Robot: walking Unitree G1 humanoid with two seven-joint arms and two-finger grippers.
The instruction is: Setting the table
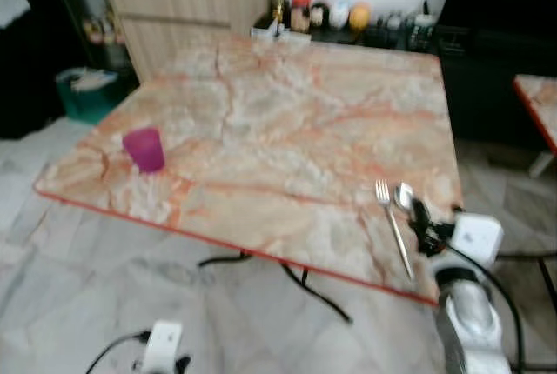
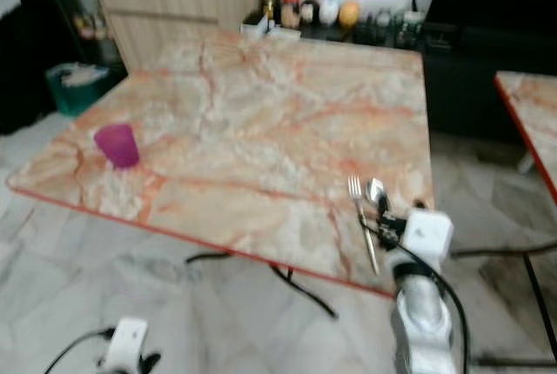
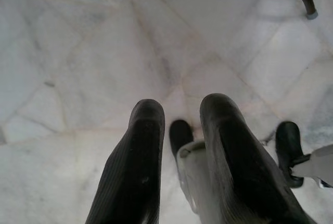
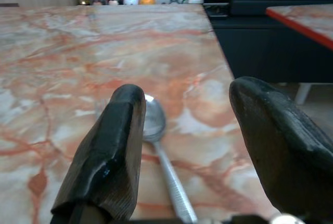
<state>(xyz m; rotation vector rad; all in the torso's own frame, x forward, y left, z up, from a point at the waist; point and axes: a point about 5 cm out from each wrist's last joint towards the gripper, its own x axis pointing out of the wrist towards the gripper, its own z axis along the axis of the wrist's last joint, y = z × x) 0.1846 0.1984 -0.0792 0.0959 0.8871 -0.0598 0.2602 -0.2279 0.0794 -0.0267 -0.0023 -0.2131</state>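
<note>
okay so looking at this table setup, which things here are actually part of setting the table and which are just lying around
Part of the job:
fork
spoon, lying below the open fingers of the right pincer
purple cup
marble table

Just lying about:
jars and bottles past the table's far edge
teal bin on the floor
left pincer, idle over the floor

Home dining room; marble table (image 1: 287, 122); sideboard (image 1: 187, 4).

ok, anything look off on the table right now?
Nothing spilled or damaged. The fork and spoon lie side by side near the table's right front edge, slightly angled to it. The cup stands upright, far off at the left. The right gripper hovers above the spoon, jaws open.
</note>
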